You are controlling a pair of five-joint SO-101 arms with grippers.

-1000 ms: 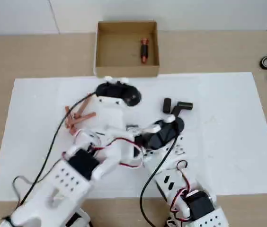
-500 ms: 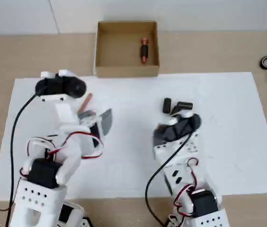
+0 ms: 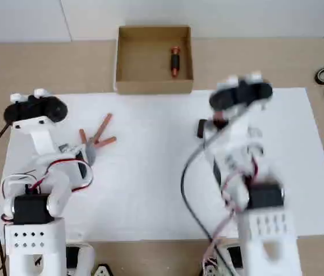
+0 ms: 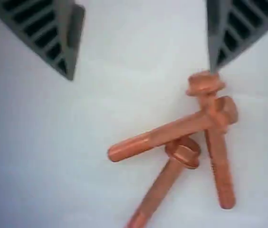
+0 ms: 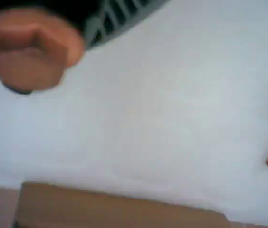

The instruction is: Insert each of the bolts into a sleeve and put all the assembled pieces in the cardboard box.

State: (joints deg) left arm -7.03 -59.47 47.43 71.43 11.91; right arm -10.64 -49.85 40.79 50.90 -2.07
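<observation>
Left gripper (image 4: 142, 71), ribbed grey fingers (image 4: 39, 28) apart, above three copper hex-flange bolts (image 4: 172, 135) on white sheet (image 4: 53, 156). Right gripper (image 3: 216, 122) clamped on copper hex-headed bolt (image 5: 29, 54).

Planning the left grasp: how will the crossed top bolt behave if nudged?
Top bolt seems to rest across another bolt, so nudging probably shifts both. Its round shank on the smooth white sheet likely rolls, arcing around its wider head. It looks like rigid metal.

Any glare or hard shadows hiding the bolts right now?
High view: even light, no glare on the white sheet; the loose bolts stand out. Left wrist view: they cast only faint shadows by the open left gripper. Right wrist view: the held bolt is evenly lit, no glare.
</observation>
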